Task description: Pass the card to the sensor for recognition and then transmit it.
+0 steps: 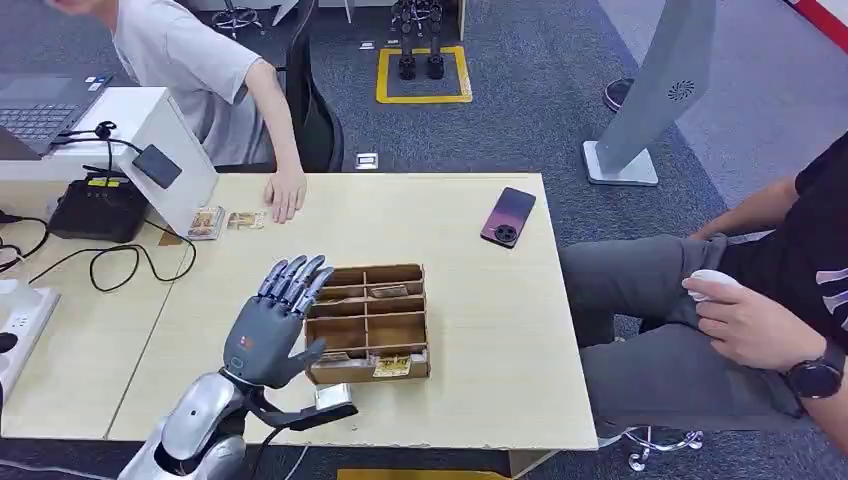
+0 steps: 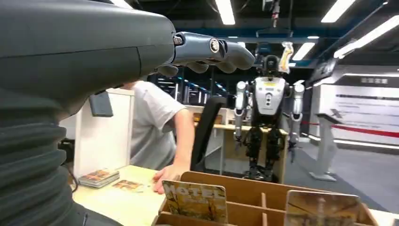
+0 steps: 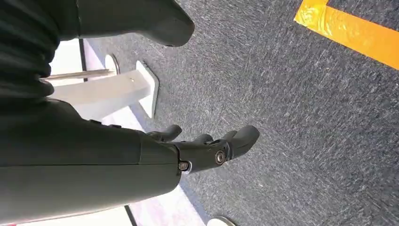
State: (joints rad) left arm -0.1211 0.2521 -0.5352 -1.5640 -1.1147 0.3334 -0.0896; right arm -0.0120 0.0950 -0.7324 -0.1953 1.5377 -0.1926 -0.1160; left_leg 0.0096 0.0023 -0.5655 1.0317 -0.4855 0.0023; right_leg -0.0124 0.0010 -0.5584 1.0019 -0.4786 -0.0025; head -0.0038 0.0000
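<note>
A: Head view first: the left hand point(image 1: 272, 325) hovers over the table point(image 1: 480, 300), just left of the wooden divider box point(image 1: 368, 322), fingers straight and slightly fanned, thumb out toward the box's near corner. It holds nothing.

B: And the card?

A: Cards stand upright in the box's near compartments. The left wrist view shows one printed card point(image 2: 195, 201) with lettering at the near left, and another point(image 2: 321, 208) to its right. A few more cards point(image 1: 206, 222) lie flat at the far left of the table, beside the person's hand point(image 1: 286, 192).

B: The sensor?

A: My guess is the small dark reader point(image 1: 157, 166) on the slanted white stand, far left. I can't confirm it.

B: So which step?

A: The retreat, I'd judge; the card has been let go. Next the open hand needs to move back to the left without pushing the box.

B: The right hand point(image 3: 207, 146)?

A: Hanging over the carpet, fingers open and nearly straight, holding nothing.
</note>
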